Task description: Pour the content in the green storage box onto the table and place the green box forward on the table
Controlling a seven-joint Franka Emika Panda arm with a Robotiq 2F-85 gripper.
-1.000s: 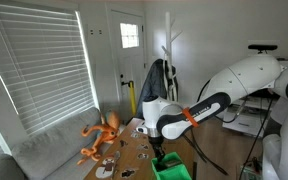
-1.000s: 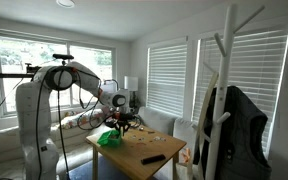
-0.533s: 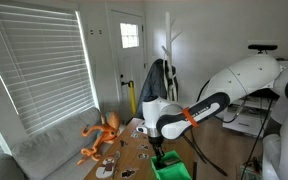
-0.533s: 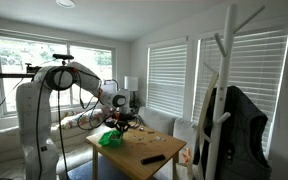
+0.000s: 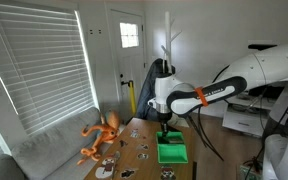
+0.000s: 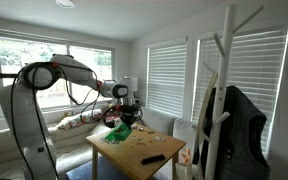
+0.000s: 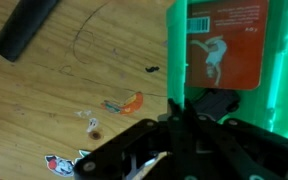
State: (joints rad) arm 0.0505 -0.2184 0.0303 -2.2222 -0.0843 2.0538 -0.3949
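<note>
Hanging from the arm in an exterior view, the end effector [image 5: 165, 128] sits right over the rim of the green storage box [image 5: 171, 151]. The box is low over the wooden surface [image 5: 134, 160], well apart from the orange octopus toy [image 5: 102, 137]; whether it rests there or hangs just clear, I cannot tell. In an exterior view from another angle, the box [image 6: 119, 130] shows as a green patch near one end of the surface [image 6: 134, 157], just below the end effector [image 6: 125, 119], too small to read the grip. In the wrist view the jaws are nearly together with one thin green wall [image 7: 179, 60] pinched between them. An orange label [image 7: 224, 45] shows inside, and small scattered bits [image 7: 132, 102] lie on the wood beside the box. The box looks like light, stiff, smooth plastic, so a pinch on the rimmed wall should hold, though it may pivot or slip when tipped.
</note>
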